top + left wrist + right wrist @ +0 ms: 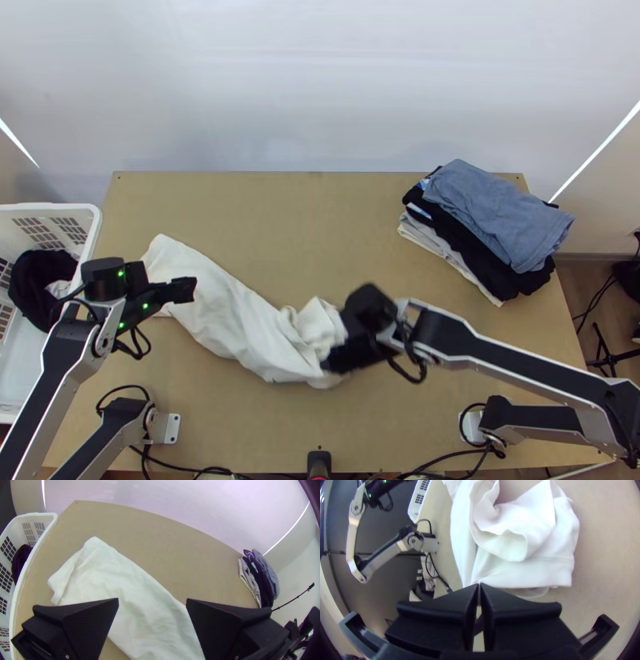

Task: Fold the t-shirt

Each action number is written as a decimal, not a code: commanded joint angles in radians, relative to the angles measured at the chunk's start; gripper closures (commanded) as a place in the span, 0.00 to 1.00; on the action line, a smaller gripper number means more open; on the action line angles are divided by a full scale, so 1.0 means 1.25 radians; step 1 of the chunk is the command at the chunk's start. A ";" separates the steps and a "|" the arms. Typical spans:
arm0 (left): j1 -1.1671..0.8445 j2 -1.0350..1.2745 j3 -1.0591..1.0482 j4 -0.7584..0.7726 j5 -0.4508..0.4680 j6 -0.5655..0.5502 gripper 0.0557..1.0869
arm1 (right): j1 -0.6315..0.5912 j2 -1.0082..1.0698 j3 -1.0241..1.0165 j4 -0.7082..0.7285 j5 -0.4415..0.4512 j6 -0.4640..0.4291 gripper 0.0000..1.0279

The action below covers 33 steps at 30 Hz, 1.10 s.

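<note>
T-shirt (240,328) slants across the table (320,216) from far left to near centre, the left arm (52,376), jaws apart, above its far end, the right arm (520,360), jaws together, at the hem (533,573), any grip unclear.

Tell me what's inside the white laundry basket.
In the laundry basket lies a bunched dark garment with a small whitish cloth against it. Whatever lies beneath them is covered, and the left arm hides part of the near end.

Bright, soft light washes the pale backdrop (320,88), and the wrist views bend straight edges, with dark corners.
</note>
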 commanded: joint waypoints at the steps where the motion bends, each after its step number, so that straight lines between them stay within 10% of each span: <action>1: 0.000 0.073 0.031 0.037 0.006 0.013 0.05 | 0.070 -0.013 -0.105 0.002 -0.009 -0.094 0.20; 9: 0.008 0.148 0.112 0.034 0.006 0.037 0.05 | 0.025 -0.114 -0.021 0.021 0.168 -0.230 0.12; 19: 0.014 0.232 0.179 -0.007 0.006 0.051 0.05 | -0.261 -0.175 -0.207 0.212 0.131 -0.231 0.13; 33: -0.029 0.320 0.256 -0.029 -0.018 0.038 0.05 | -0.309 -0.087 -0.329 0.388 0.055 -0.127 0.24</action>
